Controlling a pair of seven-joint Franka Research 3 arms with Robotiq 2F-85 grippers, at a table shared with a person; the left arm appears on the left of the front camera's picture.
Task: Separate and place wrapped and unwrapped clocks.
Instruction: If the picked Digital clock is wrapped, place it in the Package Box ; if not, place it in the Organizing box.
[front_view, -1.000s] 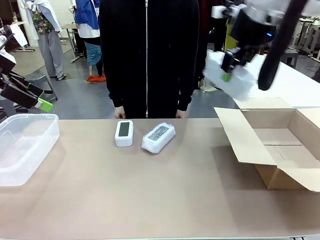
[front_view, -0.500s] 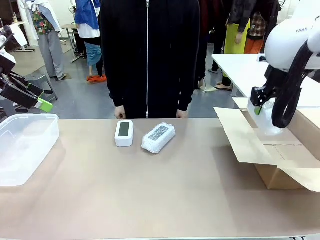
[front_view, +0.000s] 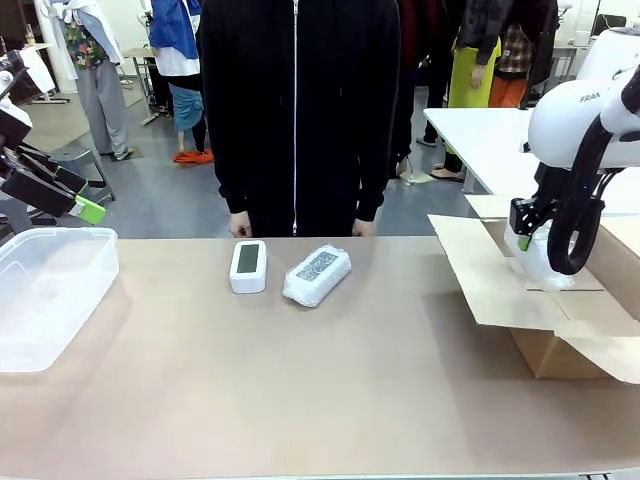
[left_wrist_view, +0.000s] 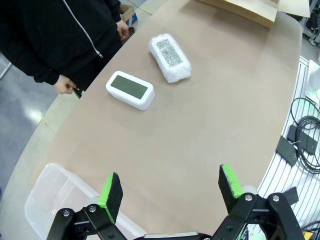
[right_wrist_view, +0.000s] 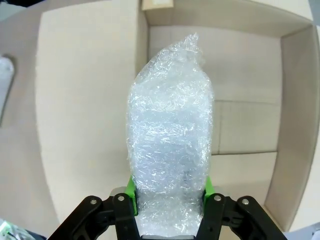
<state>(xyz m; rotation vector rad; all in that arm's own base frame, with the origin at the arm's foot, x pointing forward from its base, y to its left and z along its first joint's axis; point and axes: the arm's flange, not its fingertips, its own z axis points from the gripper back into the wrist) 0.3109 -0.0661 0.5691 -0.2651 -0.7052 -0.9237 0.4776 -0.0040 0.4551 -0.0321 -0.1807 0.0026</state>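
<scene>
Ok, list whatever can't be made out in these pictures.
Held bundle, right wrist view: bubble wrap hides what is inside.
Table bundle, front and left wrist views: wrap blurs its dark face.
Box, front view: cut off by the right edge.
Tub, front view: cut off by the left edge.

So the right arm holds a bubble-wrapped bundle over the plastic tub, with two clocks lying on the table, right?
Wrong container. The right arm's fingers hold the bubble-wrapped bundle over the open cardboard box, as the right wrist view shows. The rest is right.
</scene>
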